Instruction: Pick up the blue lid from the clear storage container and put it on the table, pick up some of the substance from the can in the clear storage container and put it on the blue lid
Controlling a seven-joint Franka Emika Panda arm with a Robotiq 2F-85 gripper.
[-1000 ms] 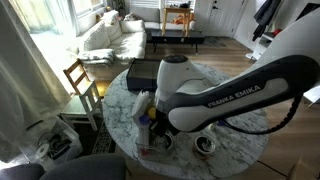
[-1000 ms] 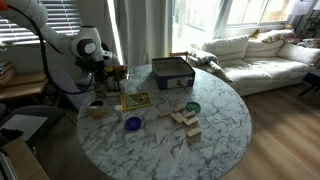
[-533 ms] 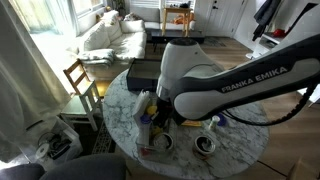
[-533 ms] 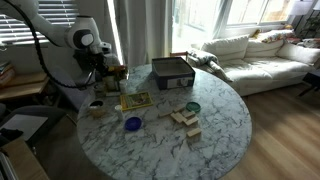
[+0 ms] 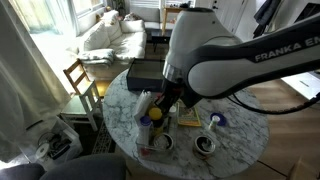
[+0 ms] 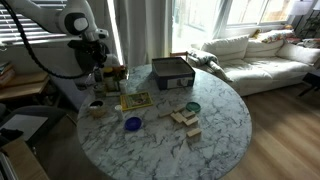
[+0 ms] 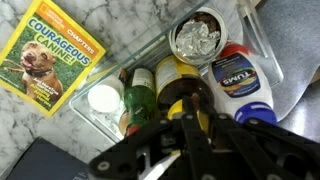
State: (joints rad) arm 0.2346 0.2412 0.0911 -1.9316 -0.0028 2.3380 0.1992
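Hangs with the claw pinched shut above the clear storage container, fingertips together over a yellow-capped jar and short of the can with its crinkled silvery contents; cannot tell of anything held. Takes in a Tums bottle and a green bottle packed beside that jar, and a dog book just outside it on the desk. Finds the blue lid lying flat on the marble, apart from the container, with the book between them.

Bottles crowd the clear storage container beside the can; bare desk lies open around the blue lid.
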